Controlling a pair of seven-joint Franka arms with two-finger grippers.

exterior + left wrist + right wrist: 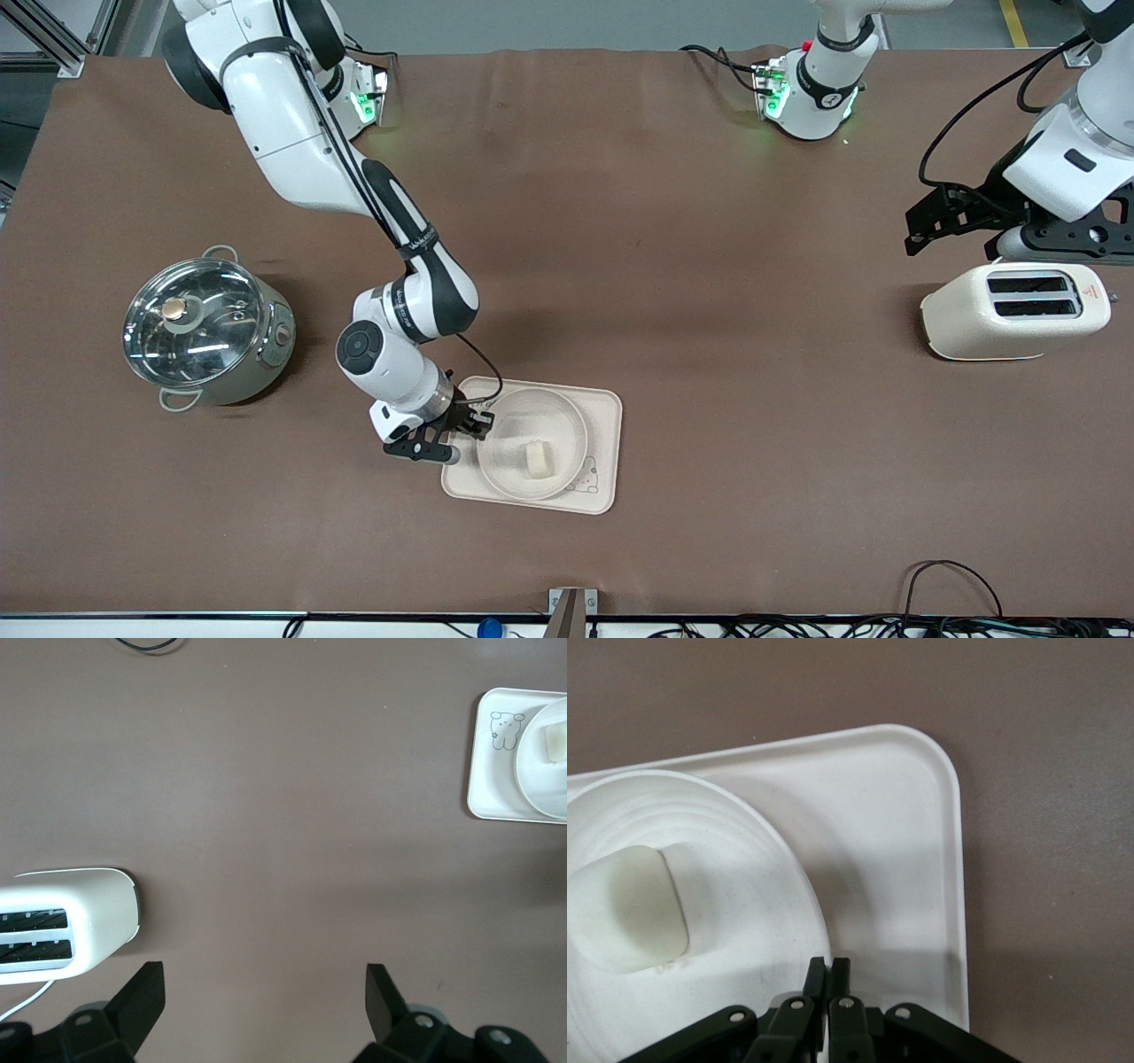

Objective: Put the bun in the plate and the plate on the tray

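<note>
Cream-pale bun [538,459] lay inside the plate [509,425], a little off centre toward the front camera's edge; smooth, half-round, far smaller than the dish; in the right wrist view the bun [626,908] sat on the plate's floor with its flat face turned up at a slant. Plate [744,904] round, shallow, plain, raised rim; it rested on the tray [602,416], wholly within the tray's border, set toward the right arm's end of it; tray [921,815] rectangular, rounded corners, a small rabbit drawing at the corner nearest the front camera on the left arm's side; left wrist view showed the same tray [490,788], the plate [540,780] and the bun [555,742] on it.

Right pincer [474,424] was at the plate's rim on the right arm's side, low over the tray's edge; fingers clenched together at the rim; could not tell whether they pinched the rim between them; in its own wrist view the right pincer [829,967] showed both tips pressed tight, side by side.

Left pincer [264,988] hung released, fingers wide apart, above bare brown counter [673,266] beside the toaster [1014,310]; left arm waiting at its own end. Steel pot [208,326] with a glass lid stood toward the right arm's end, well apart from the tray.
</note>
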